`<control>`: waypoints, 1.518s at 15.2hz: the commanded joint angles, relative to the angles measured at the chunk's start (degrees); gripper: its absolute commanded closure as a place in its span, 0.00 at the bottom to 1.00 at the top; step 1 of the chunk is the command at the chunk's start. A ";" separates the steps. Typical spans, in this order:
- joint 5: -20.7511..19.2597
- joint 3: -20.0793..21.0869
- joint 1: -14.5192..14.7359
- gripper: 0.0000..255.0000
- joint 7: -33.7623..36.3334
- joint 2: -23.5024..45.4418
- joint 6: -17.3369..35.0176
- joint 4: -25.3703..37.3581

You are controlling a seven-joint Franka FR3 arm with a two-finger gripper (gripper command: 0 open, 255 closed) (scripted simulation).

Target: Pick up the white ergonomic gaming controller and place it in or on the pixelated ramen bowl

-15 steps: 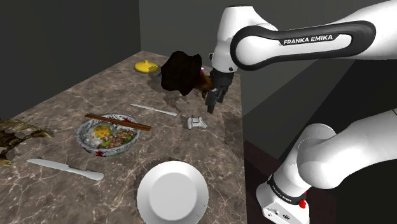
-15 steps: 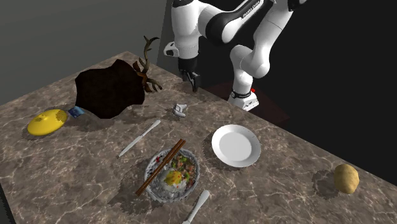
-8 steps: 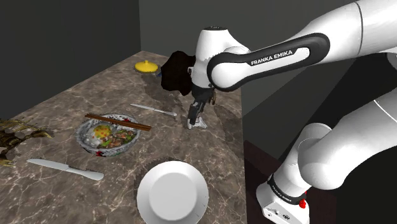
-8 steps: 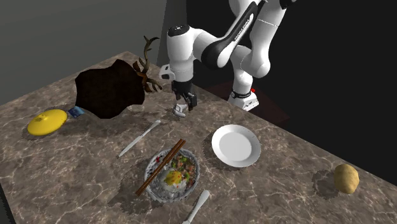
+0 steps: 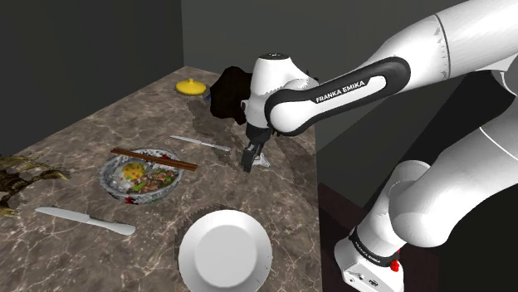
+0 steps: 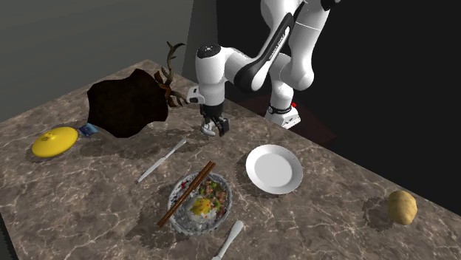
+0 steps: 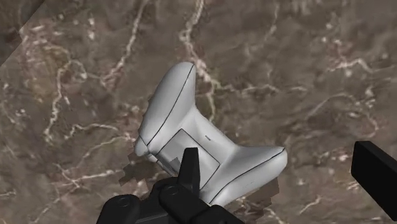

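With end effector (image 7: 275, 153) unclenched over white controller (image 7: 184, 111), at ramen bowl's (image 5: 143, 197) shoulder-view 3 o'clock: risks planting a finger (image 7: 189, 167) on it, skidding it.

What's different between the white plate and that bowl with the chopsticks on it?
The plate is plain white and bare, while the bowl has a patterned rim and is full of colourful food. Brown chopsticks lie across the bowl; nothing lies on the plate. The plate is nearly flat, and the bowl is deeper. Both are round and sit on the marble table.
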 commanded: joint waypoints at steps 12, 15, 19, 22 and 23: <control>-0.07 0.01 -0.03 1.00 0.02 0.46 0.81 -0.32; -0.07 0.01 -0.03 1.00 0.02 0.46 0.81 -0.32; -2.97 -0.86 0.09 0.00 -7.22 -2.44 4.76 -3.61; -10.53 -6.83 1.28 0.00 -31.21 -9.41 18.61 -12.29; -10.83 -7.22 1.54 0.00 -31.52 -9.49 18.84 -12.41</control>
